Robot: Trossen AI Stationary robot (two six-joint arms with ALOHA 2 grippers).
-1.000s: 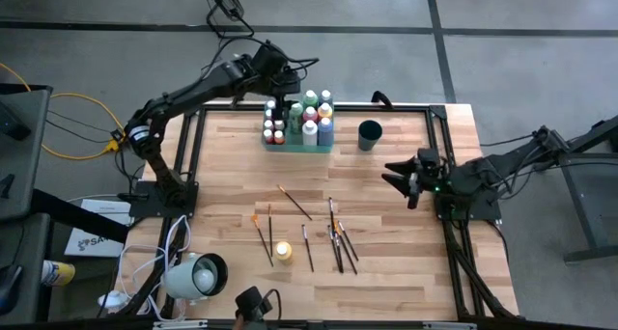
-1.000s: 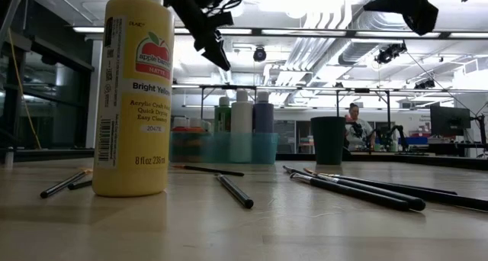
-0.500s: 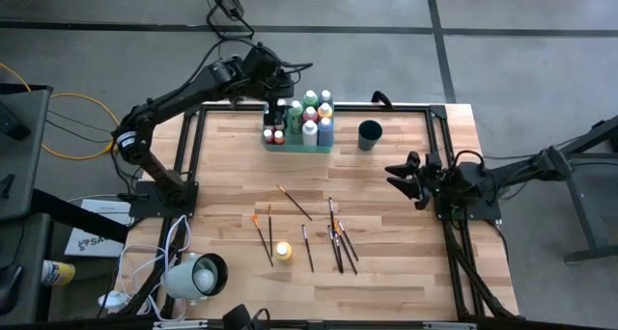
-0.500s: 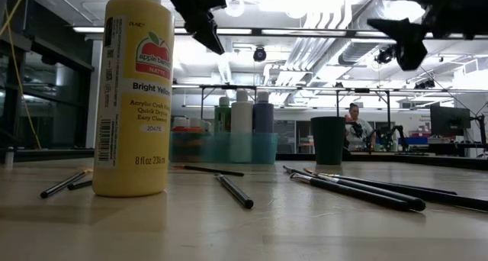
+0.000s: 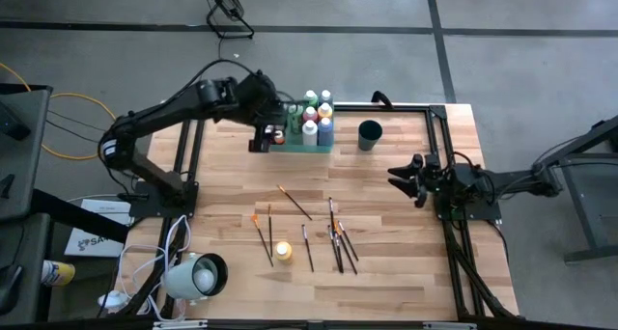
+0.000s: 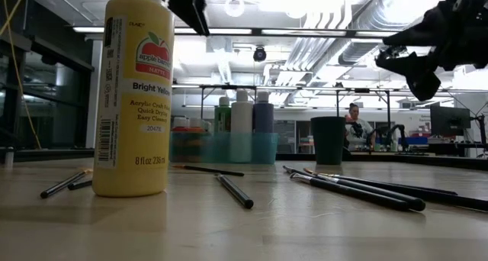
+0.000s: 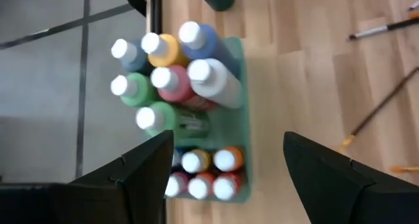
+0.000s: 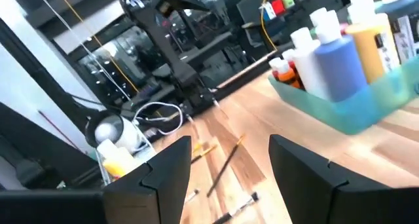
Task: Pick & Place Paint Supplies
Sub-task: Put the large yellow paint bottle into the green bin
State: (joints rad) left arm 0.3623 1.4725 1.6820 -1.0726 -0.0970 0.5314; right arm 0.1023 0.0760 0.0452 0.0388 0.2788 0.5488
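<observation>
Several paint bottles (image 5: pixel 311 118) with white caps stand in a translucent green tray (image 5: pixel 299 147) at the table's far edge; they also show in the left wrist view (image 7: pixel 173 80). One yellow bottle (image 5: pixel 283 252) stands on its base near the front, large in the low view (image 6: pixel 133 93). Several dark-handled paintbrushes (image 5: pixel 333 238) lie flat on the wood. My left gripper (image 5: pixel 261 137) hangs open above the tray's left end, holding nothing. My right gripper (image 5: pixel 406 180) is open at the table's right edge, well above the wood (image 6: pixel 404 59).
A dark round cup (image 5: pixel 369 134) stands to the right of the tray. A black metal frame (image 5: pixel 439 156) runs along the table's sides. A white lamp (image 5: pixel 198 275) sits at the near left corner. Bare wood lies between the tray and the brushes.
My left gripper has drawn back from over the tray's far side toward the table's left and near edge, rising a little, still open. My right gripper has sunk lower at the right edge, still open. Bottles and brushes have stayed put.
</observation>
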